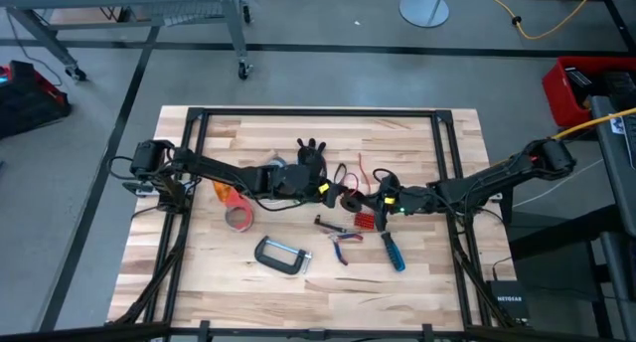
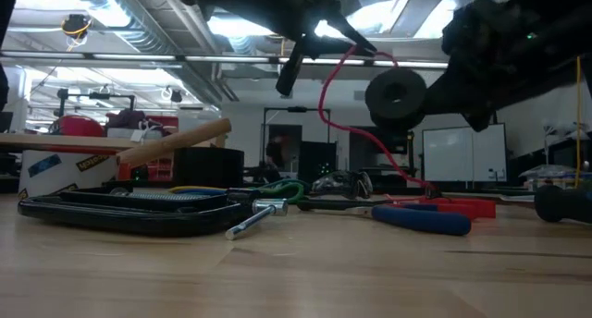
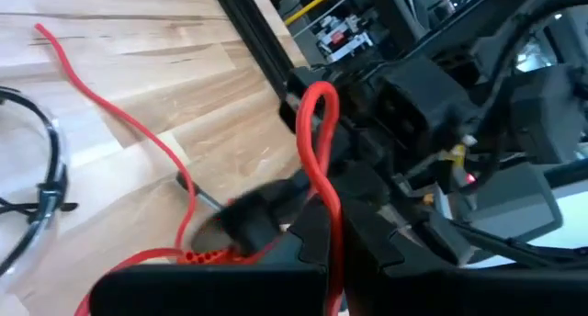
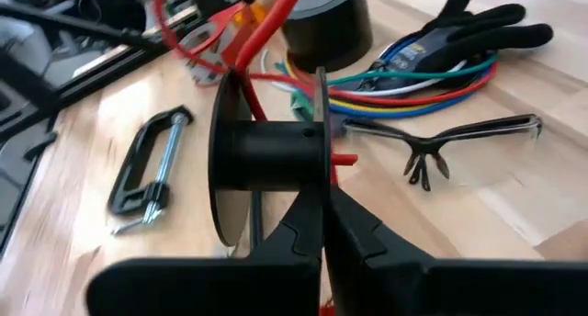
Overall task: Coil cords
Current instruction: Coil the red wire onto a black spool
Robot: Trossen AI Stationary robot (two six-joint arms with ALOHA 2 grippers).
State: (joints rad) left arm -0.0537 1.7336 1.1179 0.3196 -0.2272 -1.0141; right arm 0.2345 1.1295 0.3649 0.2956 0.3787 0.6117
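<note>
A thin red cord [image 3: 138,132] runs from the table up to both grippers at the table's middle; it also shows in the high view [image 1: 350,173] and the low view [image 2: 326,96]. My left gripper [image 3: 326,238] [image 1: 326,191] is shut on this cord. My right gripper [image 4: 323,206] [image 1: 381,201] is shut on a black spool [image 4: 266,155], held in the air [image 2: 396,96] close to the left gripper. A bundle of red, blue, green, yellow and white cords [image 4: 413,82] lies on the table beside a black glove [image 4: 487,27]. My left gripper pinches the red cord [image 3: 333,220] between its two fingers, above the table. Beyond the fingers the cord stands up in a narrow loop [image 3: 317,100]. The rest falls slack to the table, its free end [image 3: 41,29] lying on the wood. My right gripper pinches the rim of one of the spool's flat end discs [image 4: 322,174] between its two fingers. The spool hangs clear of the table with its axis about level. The red cord [image 4: 271,22] leads away from the spool's core.
Clear safety glasses [image 4: 459,137], a grey tape roll [image 4: 322,22], an orange-red tape roll [image 1: 238,218], a C-clamp [image 1: 283,255], pliers [image 1: 343,238] and a blue-handled screwdriver [image 1: 393,251] lie around the grippers. A black frame [image 1: 199,118] edges the table.
</note>
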